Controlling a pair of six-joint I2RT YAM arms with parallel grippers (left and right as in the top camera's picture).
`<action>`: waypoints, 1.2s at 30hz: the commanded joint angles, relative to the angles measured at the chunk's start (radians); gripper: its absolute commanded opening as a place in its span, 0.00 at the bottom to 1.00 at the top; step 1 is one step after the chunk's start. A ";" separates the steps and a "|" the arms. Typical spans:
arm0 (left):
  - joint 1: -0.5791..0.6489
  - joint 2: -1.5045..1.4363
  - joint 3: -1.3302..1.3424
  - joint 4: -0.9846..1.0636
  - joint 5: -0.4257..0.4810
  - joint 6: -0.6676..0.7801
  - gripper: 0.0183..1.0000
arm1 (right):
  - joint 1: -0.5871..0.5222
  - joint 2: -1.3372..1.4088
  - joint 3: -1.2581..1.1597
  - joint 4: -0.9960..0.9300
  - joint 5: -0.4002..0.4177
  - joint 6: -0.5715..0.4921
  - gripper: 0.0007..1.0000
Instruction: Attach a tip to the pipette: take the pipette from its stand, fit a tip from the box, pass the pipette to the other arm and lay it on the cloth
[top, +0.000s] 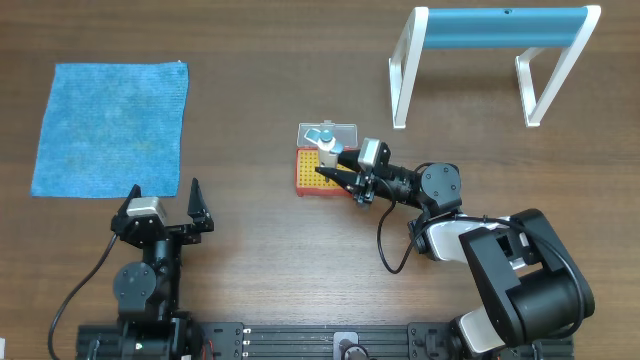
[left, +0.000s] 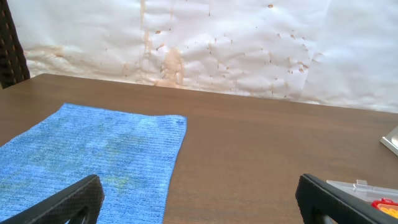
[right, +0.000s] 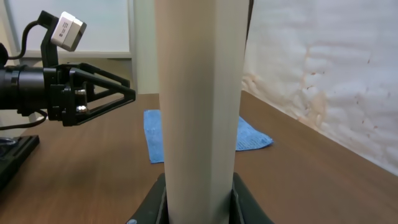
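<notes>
My right gripper (top: 331, 163) is shut on the white pipette (top: 327, 145), holding it over the orange tip box (top: 311, 180) at the table's middle. In the right wrist view the pipette's body (right: 199, 93) stands upright between the fingers (right: 249, 208). Its lower end is hidden, so I cannot tell whether a tip is fitted. The blue cloth (top: 112, 128) lies flat at the far left. My left gripper (top: 163, 190) stands open and holds nothing, just in front of the cloth (left: 93, 149). That gripper (right: 118, 93) also appears in the right wrist view, with the cloth (right: 252, 137) behind it.
The pipette stand (top: 500, 25), a blue bar on white legs, is at the far right with nothing hanging on it. The tip box's clear lid (top: 342, 131) lies open behind the box. A corner of the box (left: 373, 193) shows beside my left gripper's finger.
</notes>
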 joint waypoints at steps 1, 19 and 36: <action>-0.003 -0.005 -0.001 -0.006 -0.005 -0.009 1.00 | 0.011 0.010 0.017 0.011 0.071 -0.031 0.08; -0.003 -0.005 -0.001 -0.006 -0.005 -0.009 1.00 | 0.023 0.161 0.126 0.010 0.140 -0.074 0.08; -0.003 -0.005 -0.001 -0.006 -0.005 -0.009 1.00 | 0.013 0.168 0.126 -0.031 0.140 -0.087 0.08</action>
